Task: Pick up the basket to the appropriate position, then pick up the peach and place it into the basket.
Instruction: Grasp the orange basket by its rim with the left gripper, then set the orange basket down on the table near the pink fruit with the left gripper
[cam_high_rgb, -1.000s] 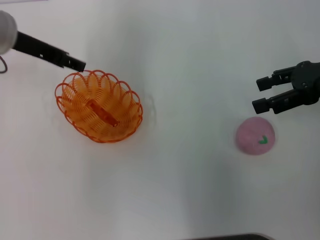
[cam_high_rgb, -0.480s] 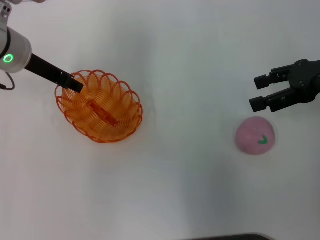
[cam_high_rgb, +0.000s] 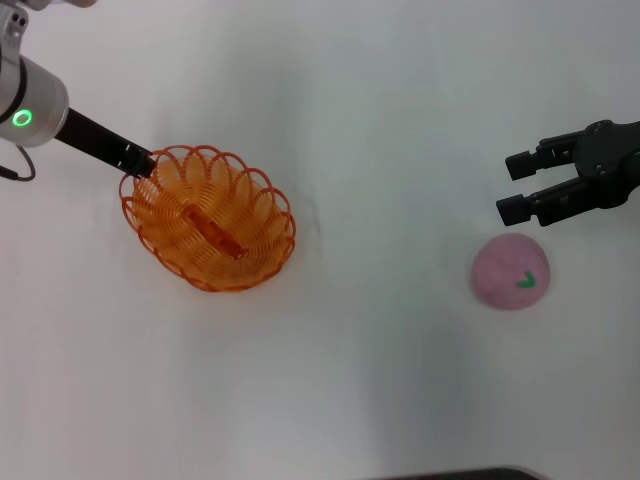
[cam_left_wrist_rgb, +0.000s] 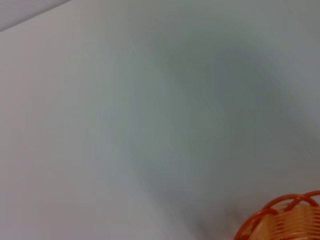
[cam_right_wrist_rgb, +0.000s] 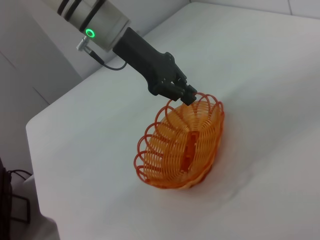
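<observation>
Item one, far left: we are seeing the left gripper (cam_high_rgb: 143, 163) reaching in from the upper left, its fingertips still closing on the scalloped rim of the basket (cam_high_rgb: 209, 218); the right wrist view is showing the same fingertips at the rim (cam_right_wrist_rgb: 187, 96).

Item two: the basket, orange openwork, is sitting on the white table (cam_high_rgb: 380, 380) left of centre, with one edge of it showing in the left wrist view (cam_left_wrist_rgb: 285, 217).

Item three: the peach (cam_high_rgb: 510, 271), pink with a green mark, is lying on the table well apart from the basket, toward the right.

Item four, far right: the right gripper (cam_high_rgb: 518, 187) is hovering just above and beyond the peach, its fingers spread apart and holding nothing.
</observation>
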